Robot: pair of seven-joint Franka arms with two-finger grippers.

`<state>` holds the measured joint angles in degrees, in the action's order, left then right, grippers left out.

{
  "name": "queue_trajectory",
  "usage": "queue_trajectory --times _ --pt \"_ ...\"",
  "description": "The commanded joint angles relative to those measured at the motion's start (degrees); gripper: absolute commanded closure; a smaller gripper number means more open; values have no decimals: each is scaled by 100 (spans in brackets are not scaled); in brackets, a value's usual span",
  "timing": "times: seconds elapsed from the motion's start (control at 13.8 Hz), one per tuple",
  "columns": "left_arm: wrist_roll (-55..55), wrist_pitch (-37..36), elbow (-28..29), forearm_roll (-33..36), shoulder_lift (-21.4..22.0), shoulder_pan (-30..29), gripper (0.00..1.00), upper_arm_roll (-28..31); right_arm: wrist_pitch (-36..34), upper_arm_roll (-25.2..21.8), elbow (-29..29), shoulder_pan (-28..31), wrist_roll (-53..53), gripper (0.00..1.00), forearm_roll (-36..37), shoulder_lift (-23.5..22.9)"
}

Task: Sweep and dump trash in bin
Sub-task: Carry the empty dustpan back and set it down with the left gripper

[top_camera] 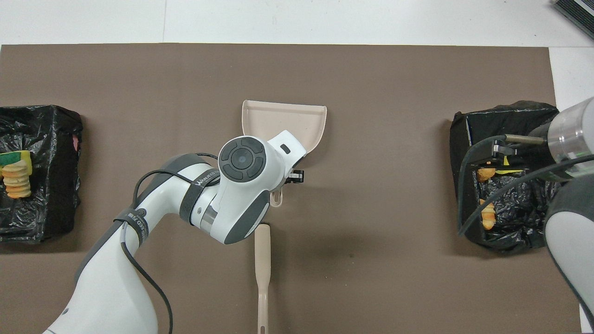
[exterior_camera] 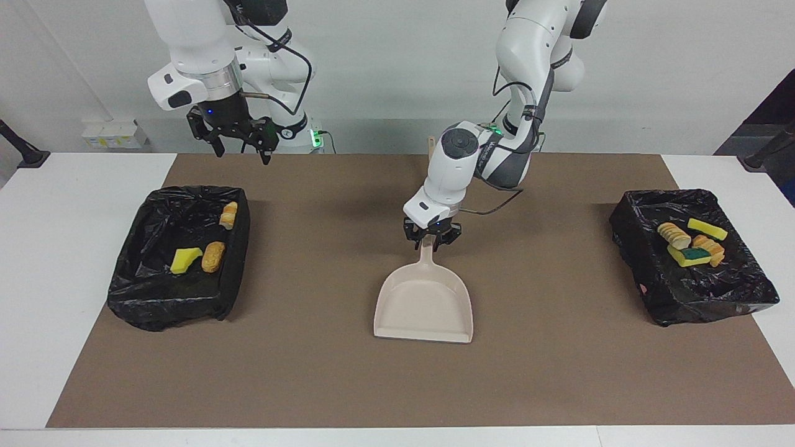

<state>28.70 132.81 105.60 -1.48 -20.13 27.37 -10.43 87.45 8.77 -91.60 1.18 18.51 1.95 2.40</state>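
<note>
Well, trash sits in both bins — light, squashy scraps, pinch mid-body. Left pincer astride dustpan handle, grip unclear; right pincer waits, spread, empty.

I'm seeing glossy white arm shells with dark grey joint sections, black cables strapped along them, a round grey wrist cap, black grippers, and green lights glowing at both bases.
</note>
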Motion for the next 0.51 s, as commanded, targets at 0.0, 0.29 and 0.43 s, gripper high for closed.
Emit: queue_trajectory --times 0.0,0.29,0.43 --pt "31 123 13 -45 -26 -48 0 -3 79 11 -95 67 -111 0 -45 68" --pt "-66 -464 -31 -37 350 -547 0 41 79 11 -95 67 -102 0 -45 68" --pt "-57 -921 -22 -37 500 -925 0 41 79 11 -95 58 -102 0 -45 68"
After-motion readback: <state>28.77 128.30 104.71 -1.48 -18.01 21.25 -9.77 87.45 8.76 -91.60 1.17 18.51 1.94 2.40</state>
